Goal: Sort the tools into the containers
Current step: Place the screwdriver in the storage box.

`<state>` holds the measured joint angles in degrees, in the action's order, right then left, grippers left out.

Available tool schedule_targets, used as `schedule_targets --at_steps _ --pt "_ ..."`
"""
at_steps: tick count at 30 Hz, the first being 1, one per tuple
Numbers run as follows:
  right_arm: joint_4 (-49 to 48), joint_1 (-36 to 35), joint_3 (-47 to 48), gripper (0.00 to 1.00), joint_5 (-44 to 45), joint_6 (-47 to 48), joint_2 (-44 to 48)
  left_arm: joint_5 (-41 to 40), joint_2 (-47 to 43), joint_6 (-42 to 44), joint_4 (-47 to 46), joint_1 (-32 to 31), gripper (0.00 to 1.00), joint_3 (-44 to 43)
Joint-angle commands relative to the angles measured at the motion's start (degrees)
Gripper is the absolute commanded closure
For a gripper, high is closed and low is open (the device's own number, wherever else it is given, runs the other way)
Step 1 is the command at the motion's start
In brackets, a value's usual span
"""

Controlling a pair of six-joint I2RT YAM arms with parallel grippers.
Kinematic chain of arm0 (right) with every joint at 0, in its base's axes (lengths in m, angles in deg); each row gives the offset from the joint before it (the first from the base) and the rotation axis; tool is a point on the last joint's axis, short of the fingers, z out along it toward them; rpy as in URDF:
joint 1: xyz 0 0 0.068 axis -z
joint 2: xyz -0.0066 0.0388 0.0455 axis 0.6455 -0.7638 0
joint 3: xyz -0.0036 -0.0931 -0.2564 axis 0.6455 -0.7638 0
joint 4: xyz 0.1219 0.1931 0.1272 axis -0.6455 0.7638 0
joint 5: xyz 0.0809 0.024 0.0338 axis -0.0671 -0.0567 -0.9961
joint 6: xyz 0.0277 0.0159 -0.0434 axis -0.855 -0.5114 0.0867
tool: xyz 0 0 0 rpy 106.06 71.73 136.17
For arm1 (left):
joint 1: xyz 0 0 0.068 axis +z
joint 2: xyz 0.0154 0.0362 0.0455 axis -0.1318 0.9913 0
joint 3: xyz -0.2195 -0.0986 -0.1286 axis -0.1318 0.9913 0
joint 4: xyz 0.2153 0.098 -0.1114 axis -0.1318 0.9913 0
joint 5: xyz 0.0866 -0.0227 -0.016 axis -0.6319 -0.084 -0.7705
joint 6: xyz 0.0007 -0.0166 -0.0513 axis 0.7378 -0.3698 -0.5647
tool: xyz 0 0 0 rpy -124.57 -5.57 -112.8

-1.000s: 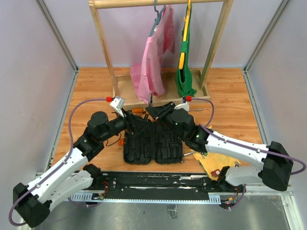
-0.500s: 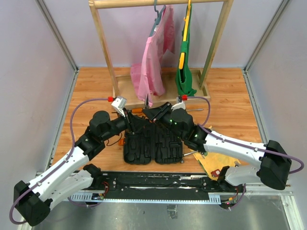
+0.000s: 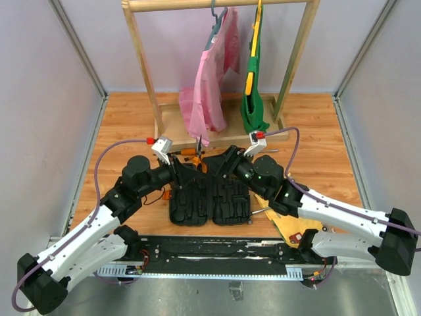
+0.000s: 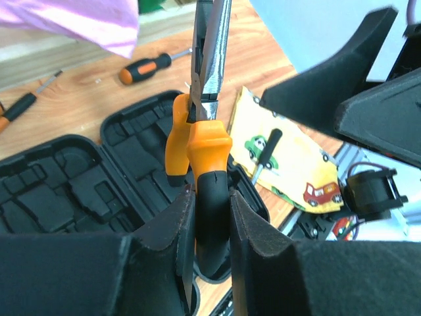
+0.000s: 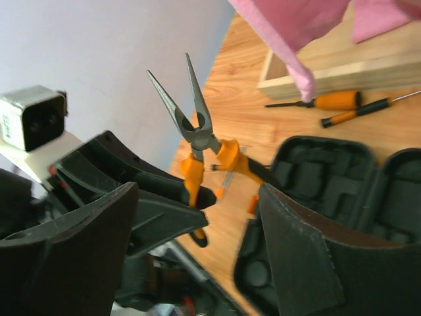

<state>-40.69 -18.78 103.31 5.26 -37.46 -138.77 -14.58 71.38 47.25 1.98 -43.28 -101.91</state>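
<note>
Holding orange-handled pliers upright beyond the open tool case.

Seen from the top, the clothes rack (image 3: pixel 141 59) stands at 12 o'clock on the wooden table (image 3: pixel 316 131), with a pink garment (image 3: pixel 210 92) and a green garment (image 3: pixel 253 105) hanging from it. The black tool case (image 3: pixel 210 197) lies open at 6 o'clock of centre, its moulded slots facing up. The yellow printed cloth (image 3: pixel 289 227) lies at 4 o'clock of the case, and a black-handled screwdriver (image 4: pixel 266 146) rests on it. The left gripper (image 4: pixel 209 217) is clamped narrowly on one handle of the pliers (image 4: pixel 205 85). Their steel nose points up, above the case's 12 o'clock edge. The right gripper (image 5: pixel 197 197) sits at 3 o'clock of the pliers, jaws spread wide with nothing in its grasp. Two orange-and-black screwdrivers (image 5: pixel 332 100) lie on the table at 12 o'clock of the case.
</note>
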Motion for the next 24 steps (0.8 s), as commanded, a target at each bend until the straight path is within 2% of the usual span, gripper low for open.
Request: schedule_targets --at_steps 1,9,17,19,24 --pt "1.37 1.06 -1.21 0.22 0.25 18.28 1.87 6.37 -0.75 0.39 -4.96 0.02 1.0 1.6" --pt "-0.71 2.53 2.0 0.21 -4.9 19.02 -1.21 10.92 -0.12 1.27 -5.73 0.02 1.0 2.74" --pt "-4.0 3.87 4.81 0.3 -9.62 14.93 -7.47 13.45 0.19 1.39 -6.17 0.02 1.0 3.25" --pt "-4.26 4.0 5.49 0.41 -10.18 14.92 -8.58 13.91 0.32 1.8 -5.57 0.02 0.99 3.24" --pt "-5.07 4.03 5.4 0.81 -10.74 14.42 -9.86 13.86 -0.3 2.32 -4.39 0.02 1.0 3.41"
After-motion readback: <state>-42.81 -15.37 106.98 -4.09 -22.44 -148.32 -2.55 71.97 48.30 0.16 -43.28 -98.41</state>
